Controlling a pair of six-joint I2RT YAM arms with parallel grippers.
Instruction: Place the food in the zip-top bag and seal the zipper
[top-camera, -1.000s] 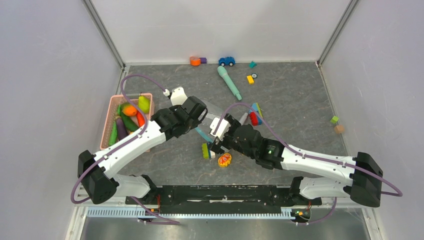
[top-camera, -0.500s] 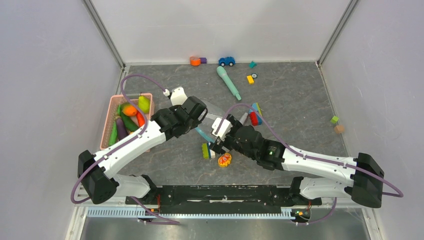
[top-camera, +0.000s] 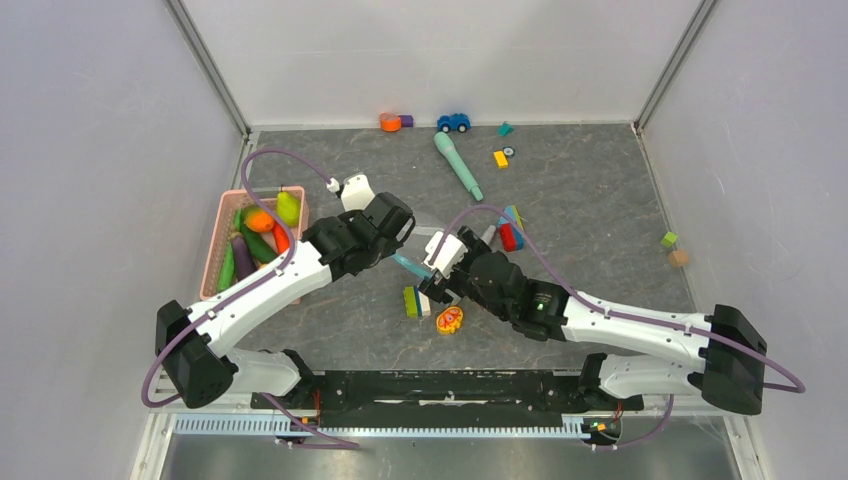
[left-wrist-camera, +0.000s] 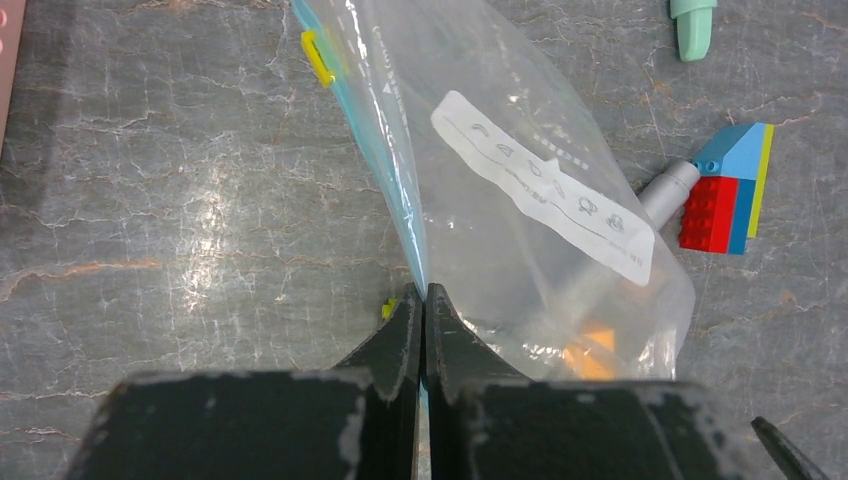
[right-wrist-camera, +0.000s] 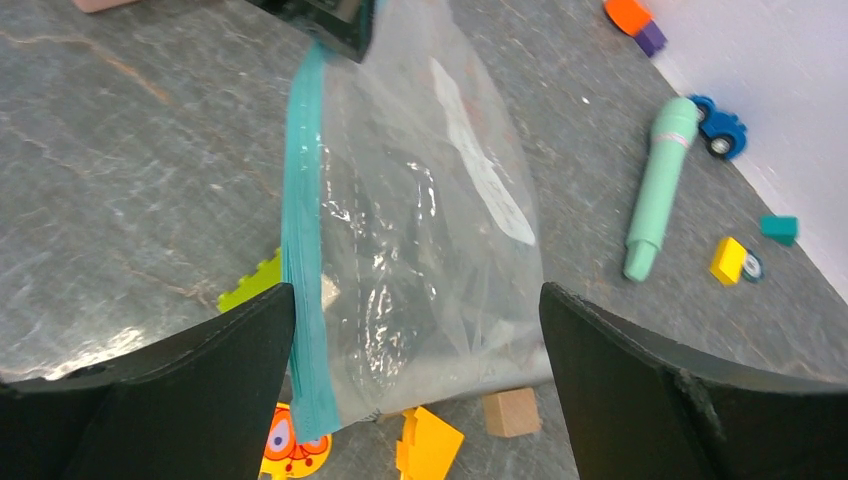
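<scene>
The zip-top bag (left-wrist-camera: 520, 200), clear with a white label (left-wrist-camera: 545, 190), hangs between my two grippers. My left gripper (left-wrist-camera: 424, 296) is shut on the zipper (left-wrist-camera: 395, 190), the teal strip along one edge of the bag. My right gripper (right-wrist-camera: 417, 290) is open, with its jaws wide on either side of the bag (right-wrist-camera: 420, 230) and the zipper (right-wrist-camera: 300, 290) by its left finger. The food (top-camera: 262, 235), eggplant, orange and green pieces, lies in the pink basket (top-camera: 216, 262) at the left. I cannot tell if any food is inside the bag.
A flat orange-red oval toy (top-camera: 449, 320) and a green block (top-camera: 411, 301) lie under the bag. Red and blue blocks (top-camera: 510, 232) sit to its right. A teal stick (top-camera: 458, 166), a blue car (top-camera: 453, 122) and small blocks lie at the back. A wooden cube (right-wrist-camera: 512, 412) is near the bag.
My right gripper has edged slightly right along the bag. My left gripper has stayed shut on the zipper and has hardly moved.
</scene>
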